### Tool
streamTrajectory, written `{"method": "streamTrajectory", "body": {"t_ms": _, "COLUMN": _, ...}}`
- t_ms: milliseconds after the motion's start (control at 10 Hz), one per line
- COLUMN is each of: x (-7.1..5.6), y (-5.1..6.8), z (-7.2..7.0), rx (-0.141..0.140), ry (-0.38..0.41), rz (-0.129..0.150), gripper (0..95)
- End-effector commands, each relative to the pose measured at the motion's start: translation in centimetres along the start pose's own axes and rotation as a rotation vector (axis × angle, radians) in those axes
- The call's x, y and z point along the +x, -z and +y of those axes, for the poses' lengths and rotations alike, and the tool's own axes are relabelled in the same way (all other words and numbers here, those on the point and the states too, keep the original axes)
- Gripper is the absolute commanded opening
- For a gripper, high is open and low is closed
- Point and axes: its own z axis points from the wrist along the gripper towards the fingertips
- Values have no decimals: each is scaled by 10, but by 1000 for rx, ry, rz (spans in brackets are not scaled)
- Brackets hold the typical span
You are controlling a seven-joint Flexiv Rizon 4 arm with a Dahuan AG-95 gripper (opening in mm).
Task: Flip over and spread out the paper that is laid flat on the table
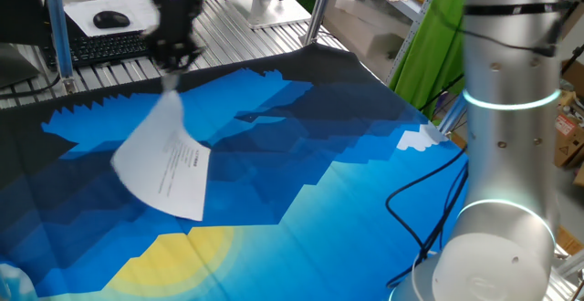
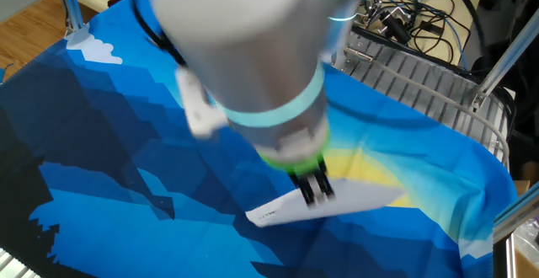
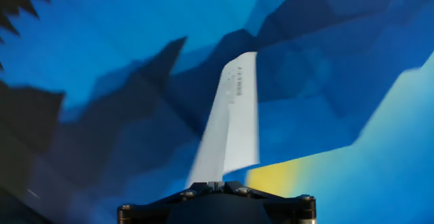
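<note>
end effector (image 1: 172, 67): pinches the top edge of the paper (image 1: 164, 160) | paper: hangs in the air, low corner near the surface (image 1: 301, 155) | tip: swing it over slowly, then lay it flat.

We see gripper (image 1: 173, 59) above table (image 1: 301, 155), pinching paper (image 1: 164, 160), which hangs tilted beneath it. Sheet blocks passage from gripper toward 6 o'clock in one fixed view. Cloth open at 3 o'clock. Black cable (image 1: 424, 196) crosses cloth at 4 o'clock beside arm base (image 1: 497, 246). Keyboard (image 1: 105, 47), mouse (image 1: 111, 18) at 11 o'clock beyond table's edge.
</note>
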Motion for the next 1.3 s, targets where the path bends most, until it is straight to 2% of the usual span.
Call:
{"method": "streamTrajectory", "body": {"t_ms": 100, "x": -1, "y": 22, "z": -65, "rx": 107, "ry": 234, "rz": -7, "gripper": 0}}
{"method": "streamTrajectory", "body": {"t_ms": 200, "x": -1, "y": 23, "z": -77, "rx": 194, "ry": 325, "rz": -30, "gripper": 0}}
{"method": "streamTrajectory", "body": {"t_ms": 300, "x": -2, "y": 22, "z": -77, "rx": 251, "ry": 363, "rz": -44, "gripper": 0}}
{"method": "streamTrajectory", "body": {"t_ms": 400, "x": -3, "y": 22, "z": -77, "rx": 337, "ry": 423, "rz": -62, "gripper": 0}}
{"method": "streamTrajectory", "body": {"t_ms": 500, "x": -5, "y": 21, "z": -78, "rx": 399, "ry": 466, "rz": -73, "gripper": 0}}
{"method": "streamTrajectory", "body": {"t_ms": 700, "x": -13, "y": 16, "z": -80, "rx": 475, "ry": 514, "rz": -84, "gripper": 0}}
{"method": "streamTrajectory", "body": {"t_ms": 900, "x": -27, "y": 13, "z": -84, "rx": 484, "ry": 539, "rz": -86, "gripper": 0}}
{"method": "streamTrajectory", "body": {"t_ms": 1100, "x": -44, "y": 8, "z": -91, "rx": 535, "ry": 597, "rz": -101, "gripper": 0}}
{"method": "streamTrajectory", "body": {"t_ms": 1300, "x": -61, "y": 0, "z": -99, "rx": 573, "ry": 642, "rz": -133, "gripper": 0}}
